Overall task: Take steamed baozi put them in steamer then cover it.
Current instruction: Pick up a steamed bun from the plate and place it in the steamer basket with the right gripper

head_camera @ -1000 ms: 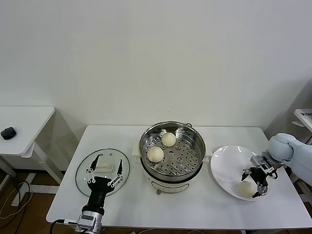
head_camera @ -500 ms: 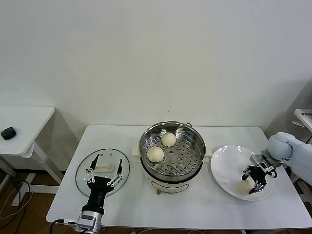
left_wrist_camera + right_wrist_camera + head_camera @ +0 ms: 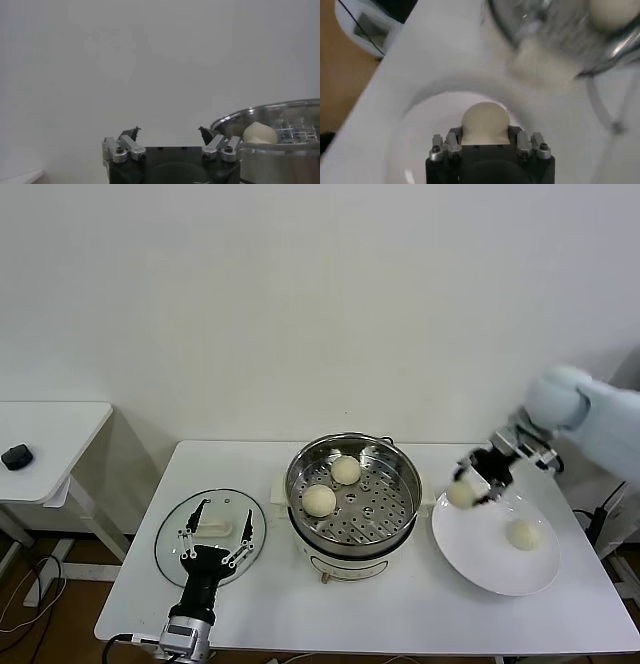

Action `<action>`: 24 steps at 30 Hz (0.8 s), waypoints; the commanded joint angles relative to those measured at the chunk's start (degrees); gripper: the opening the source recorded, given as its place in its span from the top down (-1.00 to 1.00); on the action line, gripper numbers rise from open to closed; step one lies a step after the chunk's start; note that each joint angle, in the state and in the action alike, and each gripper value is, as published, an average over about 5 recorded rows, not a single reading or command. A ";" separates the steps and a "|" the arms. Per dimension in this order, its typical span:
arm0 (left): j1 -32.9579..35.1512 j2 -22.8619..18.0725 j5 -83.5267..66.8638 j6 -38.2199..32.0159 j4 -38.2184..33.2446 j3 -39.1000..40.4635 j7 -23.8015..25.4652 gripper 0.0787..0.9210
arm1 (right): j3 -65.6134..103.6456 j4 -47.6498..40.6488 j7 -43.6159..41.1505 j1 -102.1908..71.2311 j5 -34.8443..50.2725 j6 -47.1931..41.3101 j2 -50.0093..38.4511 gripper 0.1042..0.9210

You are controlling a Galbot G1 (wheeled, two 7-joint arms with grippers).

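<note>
Two baozi (image 3: 332,485) already in the steamer (image 3: 352,496), so the right gripper (image 3: 470,485), fingers clamped on a third bun (image 3: 461,495), should set it on bare perforations, while the left gripper (image 3: 213,535) idles spread wide over the cover (image 3: 209,536).

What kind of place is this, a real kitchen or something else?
Probably a lab or test room, not a kitchen: a plain white table against a bare wall holds only a steamer, a white plate and a glass lid.
</note>
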 commanded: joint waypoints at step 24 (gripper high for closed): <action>0.07 -0.16 -0.25 -0.59 0.29 -0.70 -0.08 -0.77 | 1.26 9.72 1.19 -6.55 -20.89 29.61 17.84 -0.28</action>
